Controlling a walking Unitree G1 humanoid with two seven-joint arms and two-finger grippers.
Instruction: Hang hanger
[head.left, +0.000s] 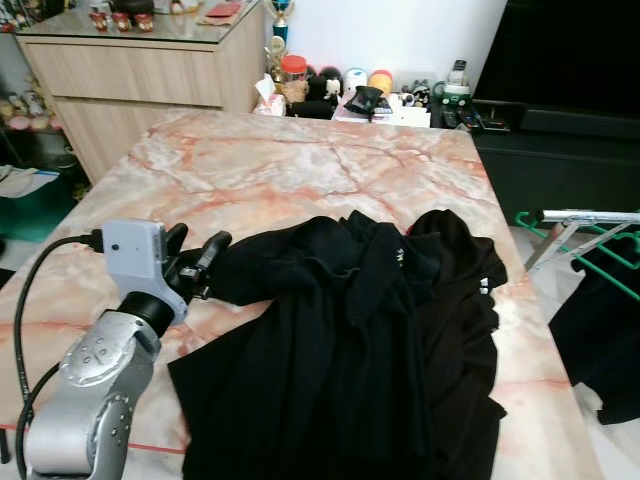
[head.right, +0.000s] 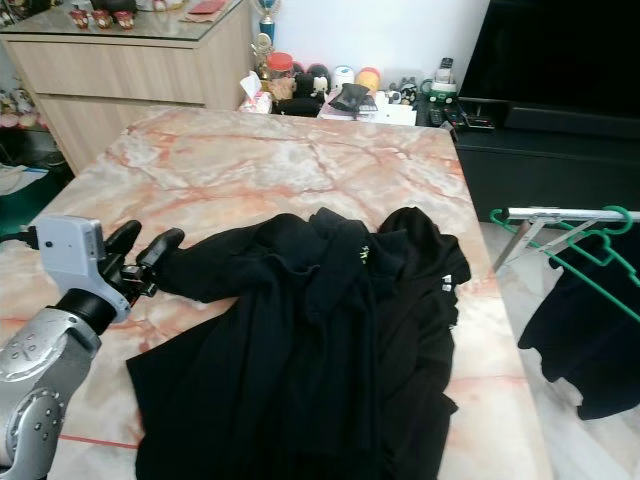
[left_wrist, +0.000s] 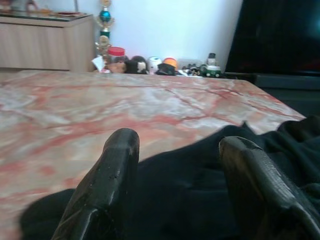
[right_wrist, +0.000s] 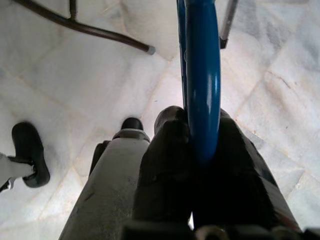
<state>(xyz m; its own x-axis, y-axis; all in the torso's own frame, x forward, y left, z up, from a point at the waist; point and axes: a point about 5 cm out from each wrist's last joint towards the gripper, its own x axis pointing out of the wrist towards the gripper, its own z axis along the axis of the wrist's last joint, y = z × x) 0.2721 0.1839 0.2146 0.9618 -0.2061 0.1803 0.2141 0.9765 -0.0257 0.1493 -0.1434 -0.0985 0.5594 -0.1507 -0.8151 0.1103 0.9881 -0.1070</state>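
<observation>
Head views: left gripper (head.left: 197, 255) sits high over the marble table (head.left: 300, 170), fingers spread, tips above the edge of the black garment (head.left: 350, 340); a drying rack (head.left: 585, 218) with green hangers (head.right: 575, 245) stands off the table's right side. Left wrist view: both fingers (left_wrist: 112, 175) apart over black cloth, soft and limp. Right wrist view: right gripper (right_wrist: 200, 150) pinched on a blue hanger (right_wrist: 202, 75) above the floor; likely light, stiff, glossy and slippery, so hold it firmly.
</observation>
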